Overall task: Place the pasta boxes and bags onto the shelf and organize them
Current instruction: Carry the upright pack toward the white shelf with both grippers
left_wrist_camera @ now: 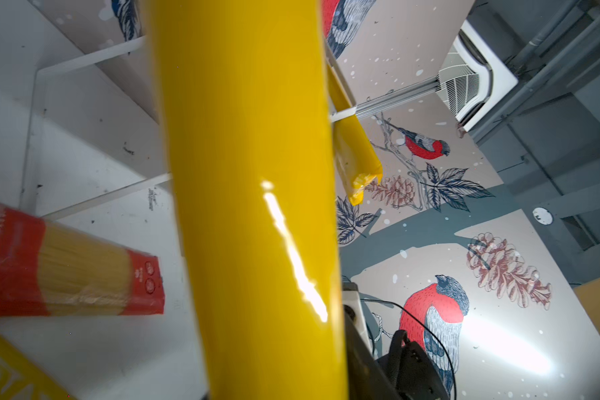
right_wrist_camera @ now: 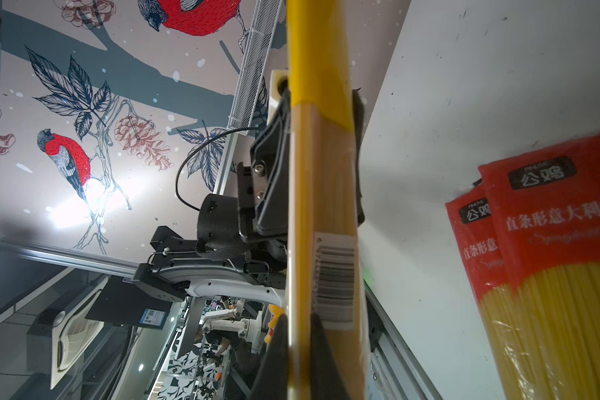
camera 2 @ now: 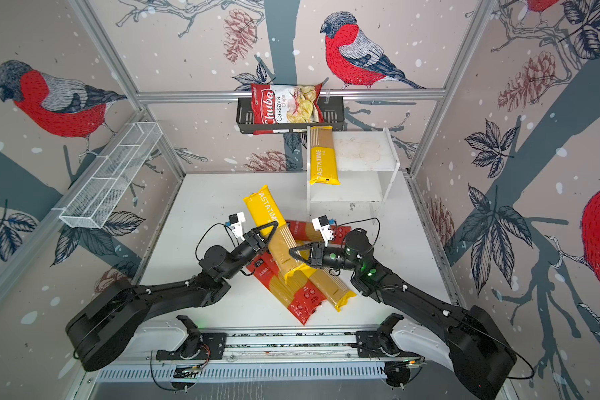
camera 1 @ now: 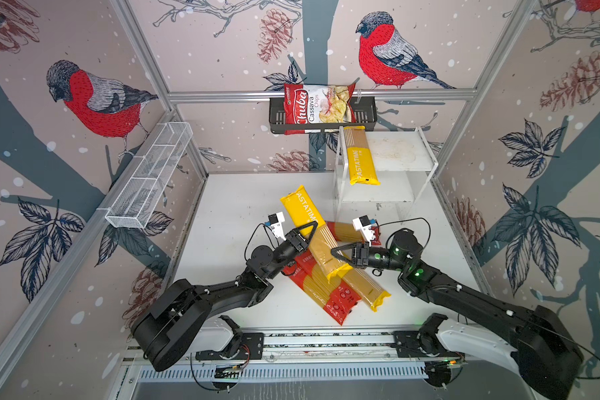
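Farthest from the shelf, at the front of the tabletop, lies the heap yet to be put away: red packs with clear middles crossed under a loose yellow pack, and another red pack lying closer to the shelf. Above that heap, well short of the shelf, the held PASTATIME pack is raised off the pile, its yellow end pointing toward the back wall, left of the shelf in both top views. The right end effector is pinched narrow on its tan lower half, near the barcode label. The left end effector straddles the pack further up. In the right wrist view its fingers lie against both sides of the pack, so it looks closed on it too. The step in hand, I judge, is carrying this pack to the shelf. Done well, both arms travel together so the brittle spaghetti is neither bent nor twisted between two grips, or one lets go cleanly first. The pack should turn parallel to the shelved PASTATIME pack, which lies along the left of the shelf's top board and overhangs its front edge. It should then settle on the bare board beside that pack without nudging it. Its far end must stay below the black basket hanging just above the shelf's back edge.
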`<state>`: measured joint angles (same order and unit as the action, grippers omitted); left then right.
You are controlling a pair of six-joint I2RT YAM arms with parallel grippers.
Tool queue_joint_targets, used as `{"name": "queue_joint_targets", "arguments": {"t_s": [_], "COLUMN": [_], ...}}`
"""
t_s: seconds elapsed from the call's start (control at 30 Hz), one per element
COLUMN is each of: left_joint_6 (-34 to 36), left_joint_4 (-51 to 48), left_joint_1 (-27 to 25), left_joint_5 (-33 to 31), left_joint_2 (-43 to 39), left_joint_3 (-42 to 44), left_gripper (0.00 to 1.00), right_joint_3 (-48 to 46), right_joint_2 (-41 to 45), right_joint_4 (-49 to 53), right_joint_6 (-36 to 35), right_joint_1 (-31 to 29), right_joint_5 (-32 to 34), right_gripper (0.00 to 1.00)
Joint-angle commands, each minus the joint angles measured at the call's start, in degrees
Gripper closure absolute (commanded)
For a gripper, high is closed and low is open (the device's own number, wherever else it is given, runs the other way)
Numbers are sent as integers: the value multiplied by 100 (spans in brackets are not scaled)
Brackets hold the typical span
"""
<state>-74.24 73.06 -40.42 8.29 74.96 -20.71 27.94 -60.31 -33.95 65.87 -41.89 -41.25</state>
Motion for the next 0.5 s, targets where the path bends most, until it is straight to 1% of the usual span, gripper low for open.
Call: {"name": "queue_joint_targets", "arguments": {"t_s": [0.0,0.03,0.1,0.2,0.23,0.33,0.47], "left_joint_6": [224,219,268,322,336,323,396], "left_joint_4": [364,366,311,153,134,74,-237], "left_joint_1": [22,34,51,54,59,70,96], "left_joint_5": [67,76,93,84,81,41,-81], "left_joint_2": [62,67,59,54,62,54,-64], "left_joint_3": [-93,-146,-284,-518,-588,-755,-1043], "left_gripper": [77,82,88,90,90,90,90], "right_joint_3": [7,0,-23,-43,-67,-158,-362], "right_joint_2": [43,57,88,176,211,401,697], "right_joint_4": [-874,-809,-688,-429,-301,150,147], "right_joint_6": [31,9,-42,-259,-364,-713,-815], "right_joint_1": [40,56,71,76,74,144,203], "right_joint_5": [-45,-20,45,66,97,224,478], "right_gripper": [80,76,66,51,47,40,31]}}
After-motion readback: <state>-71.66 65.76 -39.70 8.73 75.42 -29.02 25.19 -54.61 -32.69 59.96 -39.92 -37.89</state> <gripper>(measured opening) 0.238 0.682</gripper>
